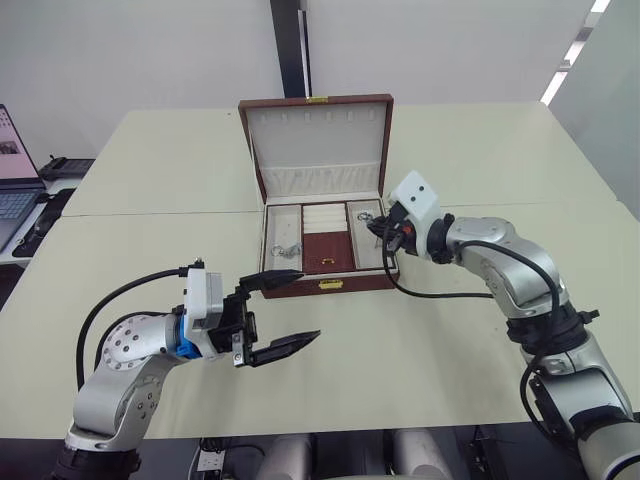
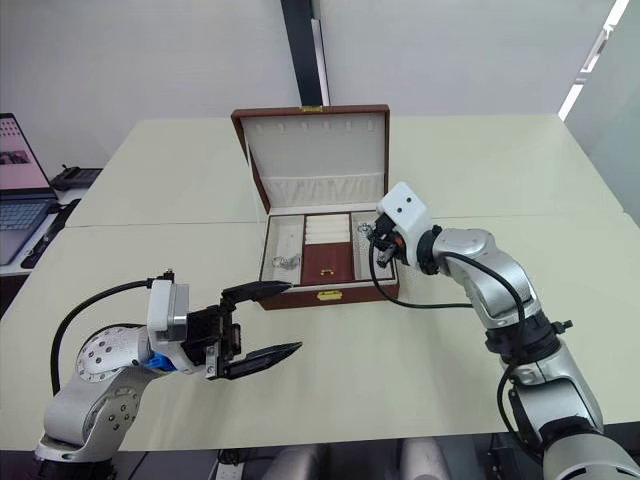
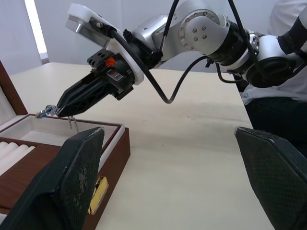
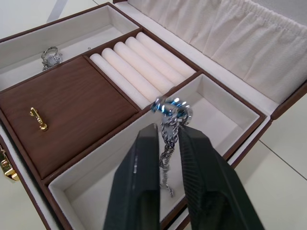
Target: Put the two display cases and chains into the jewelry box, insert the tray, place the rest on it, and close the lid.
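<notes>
A pale cream table (image 1: pixel 420 350) fills the scene, made of sections pushed together, with a white wall behind and a laptop (image 1: pixel 12 185) at the far left edge.

The box (image 1: pixel 325 283) sits at the middle of the table, its lid (image 1: pixel 318 140) standing upright at the back — cream lining, a row of hooks and a gathered pocket facing forward. The tray (image 4: pixel 72 96) is already seated in the box: brown centre panel with a small gold pull (image 4: pixel 37 119), ring rolls (image 4: pixel 139 64) behind it, and a cream compartment on each side.

The right gripper (image 4: pixel 165 143) hangs over the tray's right-hand compartment (image 4: pixel 206 117), fingers clenched on a silvery piece (image 4: pixel 170 120) with a ring-like loop at the top and a short chain dangling between the fingers. The piece is above the compartment floor; whether its lowest end touches the lining cannot be told. Another silvery piece (image 4: pixel 50 56) lies in the left-hand compartment, by the edge of the brown panel.

The left gripper (image 1: pixel 275 315) hovers over bare table in front of the box's left corner, its two black fingers spread wide apart and holding nothing — the upper fingertip lies just before the box's front edge.
</notes>
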`<action>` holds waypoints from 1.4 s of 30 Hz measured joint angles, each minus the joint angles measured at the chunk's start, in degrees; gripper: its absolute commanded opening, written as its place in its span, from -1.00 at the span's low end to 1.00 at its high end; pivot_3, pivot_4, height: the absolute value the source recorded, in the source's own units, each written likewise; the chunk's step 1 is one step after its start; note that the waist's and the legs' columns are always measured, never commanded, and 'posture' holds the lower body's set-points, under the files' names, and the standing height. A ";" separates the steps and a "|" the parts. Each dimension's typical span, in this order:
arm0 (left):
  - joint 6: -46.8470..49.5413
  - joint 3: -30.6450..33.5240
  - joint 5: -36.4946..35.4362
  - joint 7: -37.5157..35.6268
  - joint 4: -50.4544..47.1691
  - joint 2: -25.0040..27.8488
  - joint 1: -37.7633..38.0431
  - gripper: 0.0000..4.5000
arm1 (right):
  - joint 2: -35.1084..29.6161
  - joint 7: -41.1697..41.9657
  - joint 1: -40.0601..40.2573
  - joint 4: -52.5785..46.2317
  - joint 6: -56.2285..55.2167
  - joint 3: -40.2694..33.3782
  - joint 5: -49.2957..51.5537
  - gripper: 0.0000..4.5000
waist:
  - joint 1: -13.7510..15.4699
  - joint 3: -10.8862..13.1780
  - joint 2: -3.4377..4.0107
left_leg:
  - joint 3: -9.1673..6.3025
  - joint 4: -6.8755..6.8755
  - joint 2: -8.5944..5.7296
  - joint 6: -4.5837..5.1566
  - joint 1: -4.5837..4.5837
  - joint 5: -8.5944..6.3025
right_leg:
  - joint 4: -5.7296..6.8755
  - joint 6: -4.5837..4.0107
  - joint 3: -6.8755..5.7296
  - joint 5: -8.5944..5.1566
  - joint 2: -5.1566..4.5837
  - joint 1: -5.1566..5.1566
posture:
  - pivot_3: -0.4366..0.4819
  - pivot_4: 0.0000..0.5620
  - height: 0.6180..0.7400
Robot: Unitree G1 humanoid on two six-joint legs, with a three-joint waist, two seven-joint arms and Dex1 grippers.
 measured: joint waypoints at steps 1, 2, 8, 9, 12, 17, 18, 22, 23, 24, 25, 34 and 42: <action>0.25 0.09 -0.09 0.50 -0.05 -0.03 -0.33 1.00 | 0.01 -0.10 0.02 0.00 -0.01 -0.05 -0.16 -0.16 | 0.00 0.00 0.00 | 0.00 0.00 0.00 0.00 0.00 0.00 | 0.00 0.00 0.01 0.00 0.00 0.00 | -0.05 -0.47 1.00; 0.85 0.31 -0.27 1.34 -0.18 -0.23 -0.57 1.00 | 0.02 -0.23 0.05 0.00 -0.01 -0.21 -0.26 -0.02 | 0.00 0.00 0.00 | 0.00 0.00 0.00 0.00 0.00 0.00 | 0.00 0.00 0.01 0.00 0.00 0.00 | -0.05 -0.47 1.00; 2.29 1.30 -0.66 7.21 -4.40 -1.02 1.21 1.00 | -2.16 0.30 1.46 -2.02 -0.40 -2.30 -0.47 0.71 | 0.07 0.00 0.00 | -0.01 0.00 -0.02 0.00 -0.01 0.00 | -0.02 0.00 0.01 0.00 -0.01 0.00 | -0.05 -0.47 1.00; 2.49 1.65 -0.50 8.41 -4.86 -1.24 1.68 1.00 | -2.65 0.32 1.86 -2.53 -0.72 -2.65 -0.60 0.85 | 0.08 0.00 0.00 | 0.00 0.00 -0.01 0.00 -0.01 0.00 | -0.02 0.00 0.01 0.00 -0.01 0.00 | -0.05 -0.47 1.00; 3.86 3.67 0.52 13.05 -5.09 -1.38 2.55 1.00 | -4.94 0.69 3.90 -4.82 -1.74 -4.09 -0.90 0.85 | 0.12 0.00 0.00 | 0.00 0.00 0.00 0.00 -0.01 0.00 | 0.00 0.00 0.00 0.00 0.00 0.00 | -0.05 -0.47 1.00; 6.61 7.93 1.21 18.99 -4.70 -0.96 2.33 1.00 | -9.09 2.90 9.13 -9.63 -4.69 -7.19 -0.73 0.85 | 0.16 0.00 -0.01 | -0.01 -0.01 -0.02 0.00 -0.03 0.00 | -0.01 0.00 -0.01 0.00 0.00 0.01 | -0.05 -0.47 1.00; 7.29 9.39 1.38 20.16 -4.19 -0.49 2.45 1.00 | -10.15 3.40 10.55 -10.67 -5.53 -8.11 -0.60 0.85 | 0.19 0.00 -0.01 | -0.01 -0.01 -0.01 0.00 -0.03 0.00 | -0.02 0.00 -0.02 0.00 0.00 0.01 | -0.05 -0.47 1.00; 9.18 13.06 5.26 25.43 0.83 2.01 0.31 1.00 | -13.67 4.14 16.09 -12.21 -9.31 -13.65 -0.56 0.85 | 0.34 0.00 -0.02 | -0.02 0.00 -0.03 0.01 -0.01 0.00 | -0.01 0.00 -0.04 0.00 0.00 0.06 | -0.05 -0.47 1.00; 9.59 13.61 6.39 26.51 2.66 2.64 -0.42 1.00 | -14.41 4.10 17.38 -12.22 -10.26 -14.55 -0.91 0.85 | 0.33 0.00 -0.02 | 0.00 0.00 -0.03 0.01 0.00 -0.01 | -0.01 0.01 -0.04 0.00 0.00 0.06 | -0.05 -0.47 1.00; 9.81 13.85 7.85 27.62 4.81 3.19 -1.27 1.00 | -15.29 4.12 19.07 -12.14 -11.33 -15.53 -1.30 0.85 | 0.31 0.00 -0.02 | 0.01 0.00 -0.06 0.01 0.00 -0.01 | 0.00 0.01 -0.02 0.00 -0.01 0.06 | -0.05 -0.47 1.00; 9.99 14.09 8.99 28.44 6.79 3.46 -2.02 1.00 | -15.79 4.11 20.72 -12.01 -12.52 -16.41 -1.48 0.85 | 0.30 0.00 -0.02 | 0.01 -0.01 -0.06 0.01 0.00 -0.01 | -0.01 0.01 -0.02 0.00 -0.01 0.06 | -0.05 -0.47 1.00; 11.29 14.92 14.90 34.02 22.85 3.16 -5.33 0.92 | -15.92 3.11 32.00 -7.37 -21.96 -19.66 -4.84 0.87 | 0.05 0.01 -0.03 | 0.03 -0.01 -0.04 0.00 0.03 0.00 | 0.03 0.01 0.01 0.00 0.00 0.03 | -0.05 -0.47 1.00; 8.20 15.45 18.30 36.06 29.62 2.36 -5.08 -0.15 | -16.46 3.66 35.88 -4.29 -27.28 -23.94 -5.73 0.88 | 0.21 0.01 -0.04 | 0.01 0.00 -0.05 -0.01 0.02 0.00 | 0.01 0.01 0.00 0.00 -0.03 0.04 | -0.05 -0.47 1.00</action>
